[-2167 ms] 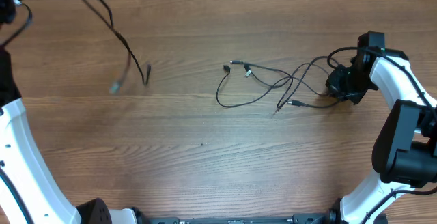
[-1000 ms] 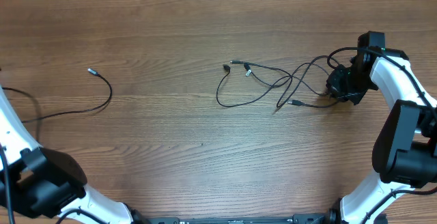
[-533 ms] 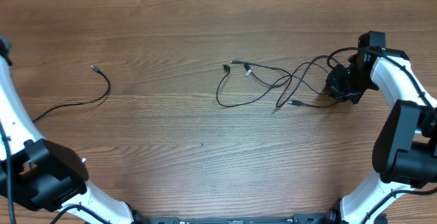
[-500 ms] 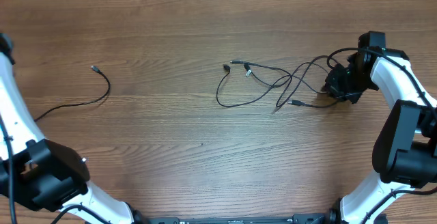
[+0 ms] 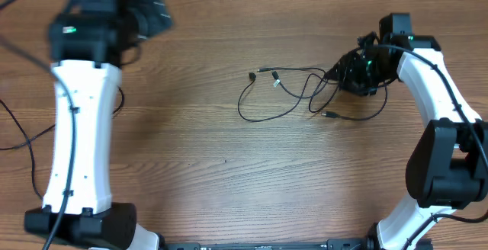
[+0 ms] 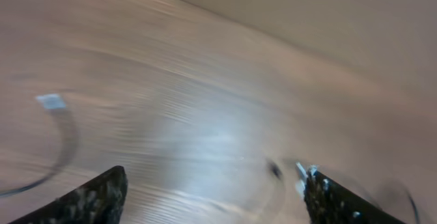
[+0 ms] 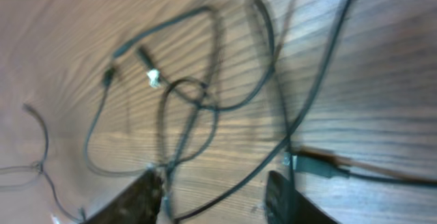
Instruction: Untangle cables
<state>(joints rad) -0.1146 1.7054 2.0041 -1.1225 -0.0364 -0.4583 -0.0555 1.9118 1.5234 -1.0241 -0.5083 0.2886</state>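
Observation:
The tangled cables (image 5: 284, 90) lie mid-table as thin black loops with small plug ends. My right gripper (image 5: 352, 77) hovers at their right end. In the right wrist view its fingers (image 7: 147, 198) stand apart, and one strand of the cables (image 7: 205, 108) runs slantwise between them on the wood. My left gripper (image 5: 155, 15) is blurred at the far left of the table. In the left wrist view it (image 6: 215, 198) is wide open with nothing between its fingers. A separate cable (image 6: 56, 125) with a silver plug curves at that view's left.
The long white left arm (image 5: 76, 120) stretches from the near edge up the table's left side. A loose plug (image 5: 329, 115) trails below the tangle. The right arm (image 5: 442, 120) stands along the right edge. The wooden tabletop (image 5: 229, 174) fills the view.
The left arm has swung from the left edge up over the far-left table, and its jaws have opened. The right gripper has moved up and left, opened, and the tangle's right loops shifted with it.

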